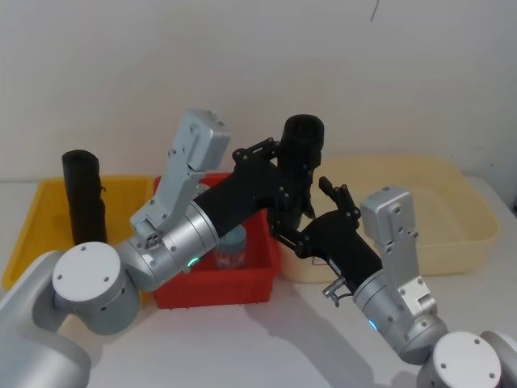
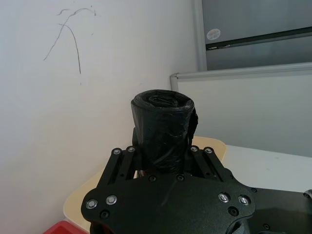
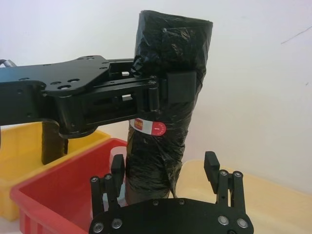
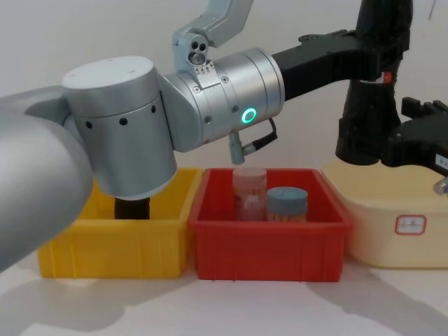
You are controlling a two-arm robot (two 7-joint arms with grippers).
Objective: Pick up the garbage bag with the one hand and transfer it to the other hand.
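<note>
The garbage bag (image 1: pixel 301 141), a tightly rolled black cylinder with a red-and-white label (image 3: pixel 150 127), is held upright in the air between the red bin and the cream tub. My left gripper (image 1: pixel 291 174) is shut on its middle; its jaws clamp the garbage bag (image 3: pixel 168 73) from both sides. My right gripper (image 3: pixel 164 168) is open just below that grip. Its fingers (image 3: pixel 211 168) straddle the roll's lower end, one close to the plastic and the other apart from it. From the chest the garbage bag (image 4: pixel 364 126) hangs beside the right gripper (image 4: pixel 420 133).
A yellow bin (image 1: pixel 129 190) at the left holds a plain black roll (image 1: pixel 83 198). The red bin (image 4: pixel 269 245) in the middle holds two jars (image 4: pixel 286 203). A cream tub (image 1: pixel 460 242) stands at the right. The left arm spans above the red bin.
</note>
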